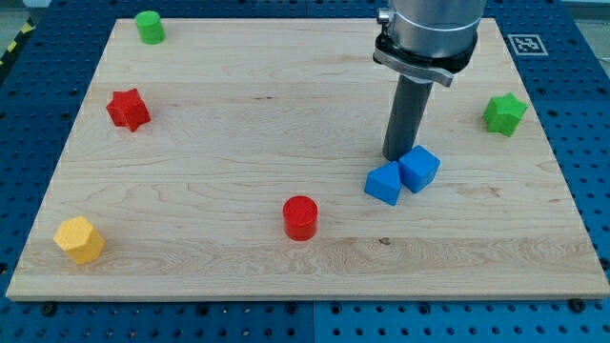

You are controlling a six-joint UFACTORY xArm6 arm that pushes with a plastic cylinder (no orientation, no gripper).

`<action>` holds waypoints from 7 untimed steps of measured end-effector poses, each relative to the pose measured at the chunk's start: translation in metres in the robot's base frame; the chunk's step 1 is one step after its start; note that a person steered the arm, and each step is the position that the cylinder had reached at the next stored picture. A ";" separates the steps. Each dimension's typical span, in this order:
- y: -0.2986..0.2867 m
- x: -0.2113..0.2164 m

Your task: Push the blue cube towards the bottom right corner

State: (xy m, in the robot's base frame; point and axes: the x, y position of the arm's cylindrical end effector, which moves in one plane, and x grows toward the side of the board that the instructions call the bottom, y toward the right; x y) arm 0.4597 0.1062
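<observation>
Resting on the pale wooden board (238, 114), our tip (398, 157), a bare dark rod holding nothing, stands just above-left of the glossy blue plastic cube (419, 168), which touches a second blue block (384, 183) on its left. Pushing off-centre, we risk dragging both, or the cube slipping sideways.

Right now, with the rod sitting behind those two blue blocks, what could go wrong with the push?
My tip sits just above two touching blue blocks: the blue cube and another blue block at its left. A push could drag both along.

My tip is above the seam between them, so the cube might slip sideways.

The cube is well inside the board, far from the edge; it is unlikely to slide off.
</observation>
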 end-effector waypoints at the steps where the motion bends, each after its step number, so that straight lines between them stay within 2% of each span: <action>1: 0.000 0.007; 3: 0.014 0.042; 7: 0.080 0.104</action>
